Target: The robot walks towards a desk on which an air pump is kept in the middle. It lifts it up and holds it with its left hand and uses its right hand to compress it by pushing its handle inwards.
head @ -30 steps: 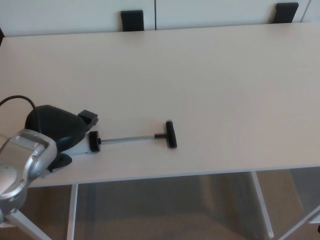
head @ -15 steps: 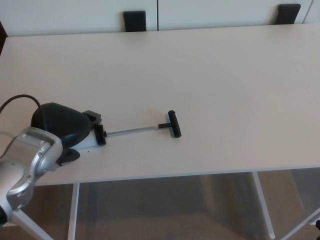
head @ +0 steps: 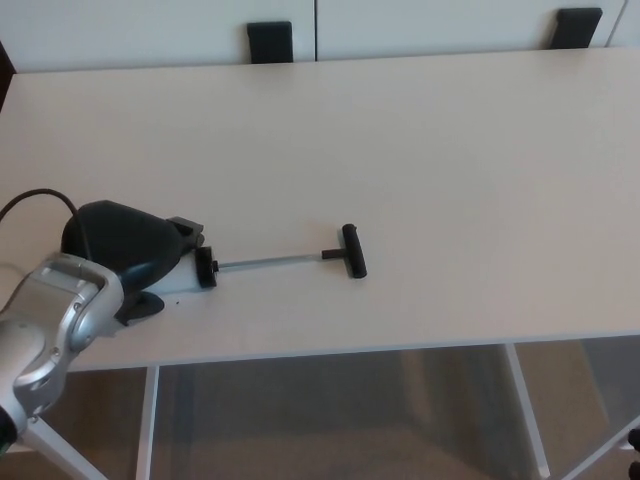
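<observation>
Near the desk's (head: 420, 130) front-left edge, your left hand (head: 125, 250) covers the air pump's (head: 200, 270) white barrel; you cannot tell from this view whether its fingers have actually closed round it. The pump lies flat, rod drawn out, its T-handle (head: 352, 250) pointing right. Your right hand's fingertips just show at the lower right edge. If the grip is shallow, lifting could let the barrel slip or the long rod swing down and knock the desk.

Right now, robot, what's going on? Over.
Left hand shut on pump, pump on desk. Right hand only just in view. Handle pulled out, nothing blocking it.
</observation>
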